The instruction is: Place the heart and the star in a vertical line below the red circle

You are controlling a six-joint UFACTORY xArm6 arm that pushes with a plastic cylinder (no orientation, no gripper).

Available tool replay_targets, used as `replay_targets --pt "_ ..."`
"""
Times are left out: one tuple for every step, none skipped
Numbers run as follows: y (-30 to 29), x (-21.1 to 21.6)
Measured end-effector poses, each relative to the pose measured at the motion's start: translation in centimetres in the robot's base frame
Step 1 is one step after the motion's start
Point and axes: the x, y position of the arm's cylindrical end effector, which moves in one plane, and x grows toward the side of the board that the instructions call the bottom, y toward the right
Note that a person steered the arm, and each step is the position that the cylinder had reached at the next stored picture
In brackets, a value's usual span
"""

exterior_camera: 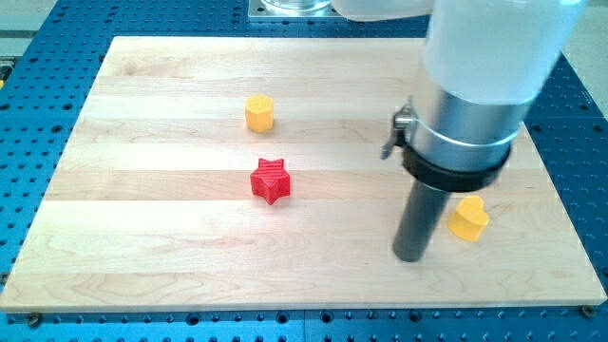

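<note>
Rod's tip (409, 256) bare, gripping nothing, lower right of frame, just left of yellow heart (468, 218). Red star (271, 180) mid-frame. No red circle visible. Blocks look light, rigid; push flat sides.

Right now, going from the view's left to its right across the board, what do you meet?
Yellow hexagon block → red star block → my tip → yellow heart block, which lies just right of the tip.
</note>
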Motion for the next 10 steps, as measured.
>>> replay_targets --pt "4.9 -0.2" --pt "5.5 -0.5" --pt "6.1 -1.9" --pt "4.1 -1.9" --pt "1.2 -1.9" --pt "7.0 -3.0" --pt "9.7 -3.1" --pt "9.7 -3.1" --pt "9.7 -2.8" --pt "4.2 -2.8"
